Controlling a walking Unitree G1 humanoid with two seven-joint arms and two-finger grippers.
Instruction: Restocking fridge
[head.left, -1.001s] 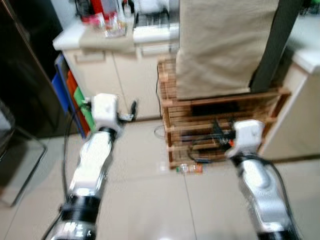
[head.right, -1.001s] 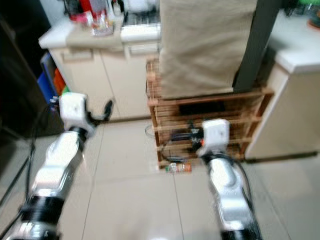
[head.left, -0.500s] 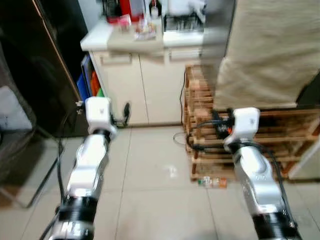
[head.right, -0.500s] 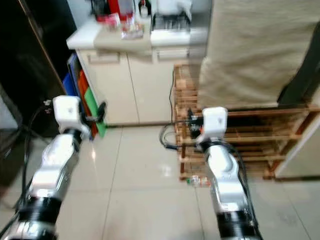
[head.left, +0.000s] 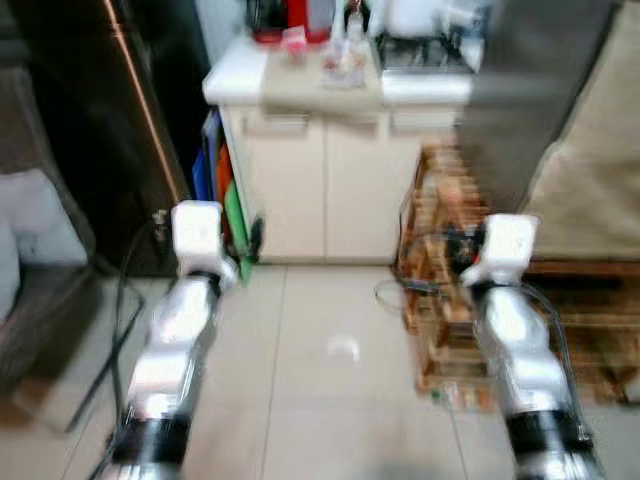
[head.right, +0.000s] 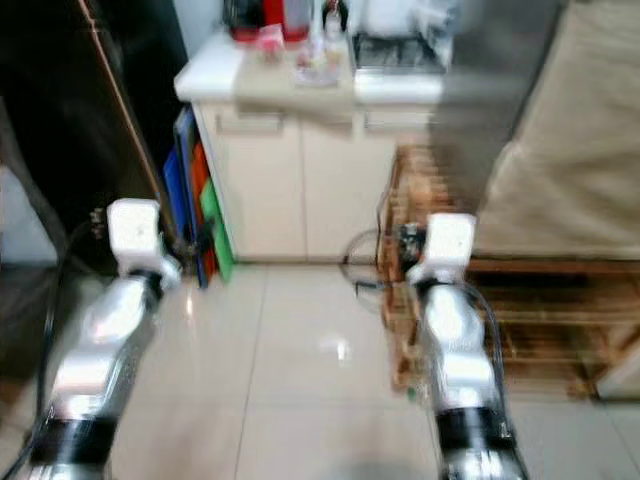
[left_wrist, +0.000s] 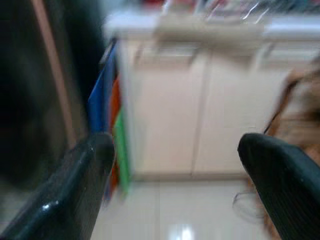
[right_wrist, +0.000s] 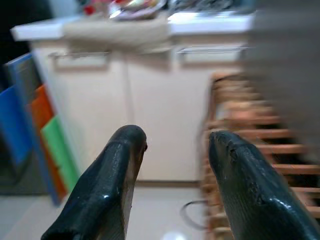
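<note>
The tall dark fridge (head.left: 90, 130) is standing at about ten o'clock, nearer the left gripper (left_wrist: 175, 165). The left gripper is hanging wide open and the right only partly open, both carrying nothing.

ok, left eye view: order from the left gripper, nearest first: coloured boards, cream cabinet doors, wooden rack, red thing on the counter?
1. Coloured boards, leaning beside the left gripper, toward the dark fridge side.
2. Cream cabinet doors, just ahead and to its right.
3. Wooden rack, across the floor on the right.
4. Red thing, up at the back of the counter.
</note>
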